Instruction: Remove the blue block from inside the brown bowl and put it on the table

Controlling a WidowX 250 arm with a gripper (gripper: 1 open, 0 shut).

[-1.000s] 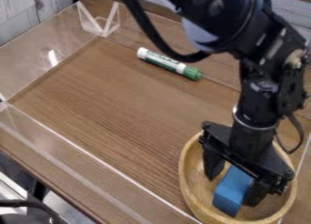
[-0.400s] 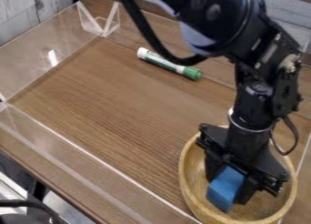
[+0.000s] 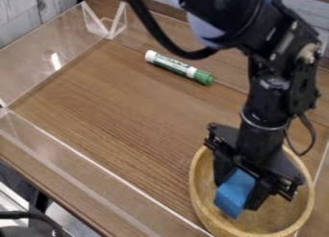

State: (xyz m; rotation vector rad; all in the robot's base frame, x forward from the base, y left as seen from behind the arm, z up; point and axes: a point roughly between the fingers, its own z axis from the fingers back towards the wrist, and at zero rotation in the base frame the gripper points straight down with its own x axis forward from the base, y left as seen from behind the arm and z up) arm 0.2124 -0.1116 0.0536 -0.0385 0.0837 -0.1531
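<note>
The blue block (image 3: 236, 196) sits between the black fingers of my gripper (image 3: 244, 190), which is shut on it. Both are over the inside of the brown bowl (image 3: 203, 204), a shallow tan wooden dish at the table's near right corner. The block looks slightly lifted, its lower corner close to the bowl's near rim; I cannot tell if it still touches the bowl. The black arm rises from the gripper toward the upper right and hides the bowl's far side. The dark wood-grain table (image 3: 115, 106) spreads out to the left.
A green-and-white marker (image 3: 179, 67) lies on the table toward the back. Low clear acrylic walls (image 3: 38, 135) edge the left and far sides, with a clear triangular stand (image 3: 103, 22) in the far corner.
The gripper has shut on the blue block and shifted slightly left and up with it inside the bowl. The marker has not moved.
</note>
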